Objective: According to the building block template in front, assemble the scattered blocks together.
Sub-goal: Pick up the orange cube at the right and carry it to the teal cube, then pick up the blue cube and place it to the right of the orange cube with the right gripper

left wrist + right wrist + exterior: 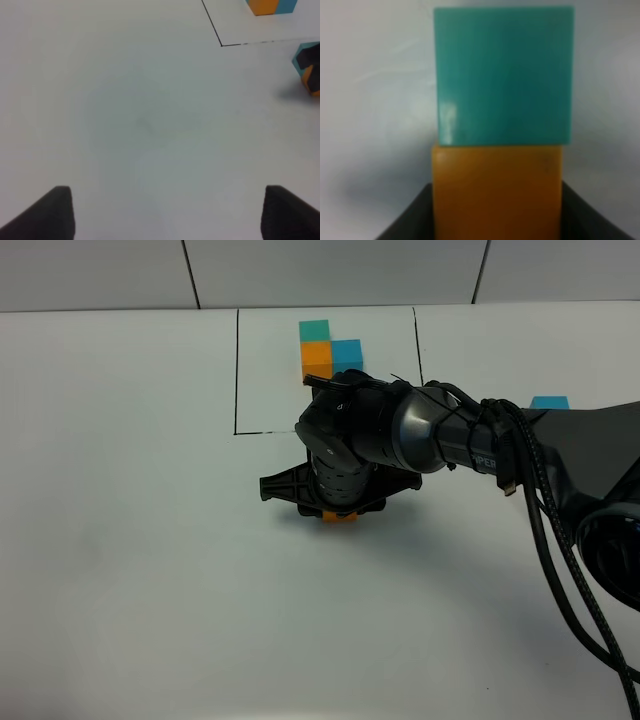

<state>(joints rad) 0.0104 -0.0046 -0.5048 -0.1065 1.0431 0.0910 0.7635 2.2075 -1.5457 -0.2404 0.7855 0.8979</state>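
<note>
The building block template, a teal, orange and blue L, stands at the back inside a thin black rectangle; its orange and blue cubes also show in the left wrist view. My right gripper reaches across the middle and is shut on the orange block, just in front of the rectangle. In the right wrist view the orange block sits between the dark fingers, flush against the teal block. The arm hides that teal block from above. A loose blue block lies far right. My left gripper is open over bare table.
The white table stretches wide to the left and front. The right arm and its cables cross the right half. The black frame's corner lies near the gripped pair in the left wrist view.
</note>
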